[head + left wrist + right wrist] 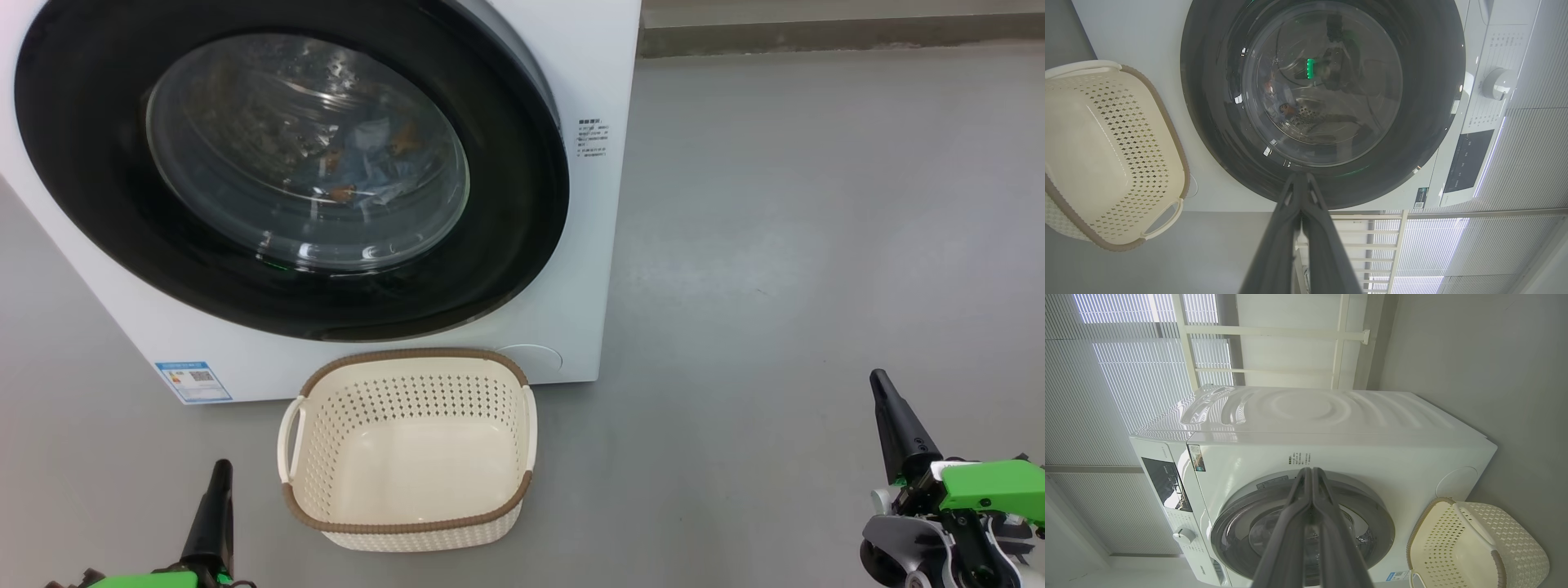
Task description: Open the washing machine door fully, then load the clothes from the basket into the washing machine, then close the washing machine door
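Both left end effector (220,469) and right end effector (880,380) are pinched together, clothes (369,160) seemingly behind the washing machine door (90,188).

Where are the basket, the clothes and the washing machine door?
the basket (412,354): head view, brown rim at the back.
the clothes (367,167): head view, blue fabric behind the glass.
the washing machine door (90,180): head view, glossy black rim.

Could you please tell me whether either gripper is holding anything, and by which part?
Nothing is held. The left gripper and right gripper are both shut and empty, clear of the cream perforated plastic basket with its brown rim.
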`<state>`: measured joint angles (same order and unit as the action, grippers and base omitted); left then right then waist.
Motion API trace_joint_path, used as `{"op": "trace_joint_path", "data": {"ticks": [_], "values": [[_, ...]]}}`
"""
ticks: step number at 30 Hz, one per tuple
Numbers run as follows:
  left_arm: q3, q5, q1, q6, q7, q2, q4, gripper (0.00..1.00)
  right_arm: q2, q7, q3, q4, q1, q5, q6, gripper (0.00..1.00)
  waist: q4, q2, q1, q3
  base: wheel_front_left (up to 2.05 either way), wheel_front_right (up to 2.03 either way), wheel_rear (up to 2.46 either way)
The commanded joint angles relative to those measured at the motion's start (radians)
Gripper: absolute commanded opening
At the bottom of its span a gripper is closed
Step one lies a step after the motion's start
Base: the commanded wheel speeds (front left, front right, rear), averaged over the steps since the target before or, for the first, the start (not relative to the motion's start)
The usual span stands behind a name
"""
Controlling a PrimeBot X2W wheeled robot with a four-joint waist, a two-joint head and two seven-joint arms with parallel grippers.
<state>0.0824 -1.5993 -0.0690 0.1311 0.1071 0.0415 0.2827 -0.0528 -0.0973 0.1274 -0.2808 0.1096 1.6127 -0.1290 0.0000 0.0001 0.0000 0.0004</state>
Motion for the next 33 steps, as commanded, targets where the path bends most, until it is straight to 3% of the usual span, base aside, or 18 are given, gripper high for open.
{"op": "trace_joint_path", "data": {"ticks": [1, 33], "values": [[0.033, -0.008, -0.047, 0.0, 0.007, 0.009, -0.029, 0.0, -0.004, -0.01, -0.021, 0.031, 0.005, 0.002, -0.002, 0.0, 0.0, -0.0001, 0.0, 0.0, 0.0, 0.0, 0.0], [0.033, -0.008, -0.047, 0.0, 0.007, 0.009, -0.031, 0.0, -0.003, -0.011, -0.019, 0.031, 0.005, 0.001, -0.002, 0.0, 0.0, -0.0001, 0.0, 0.0, 0.0, 0.0, 0.0]]}}
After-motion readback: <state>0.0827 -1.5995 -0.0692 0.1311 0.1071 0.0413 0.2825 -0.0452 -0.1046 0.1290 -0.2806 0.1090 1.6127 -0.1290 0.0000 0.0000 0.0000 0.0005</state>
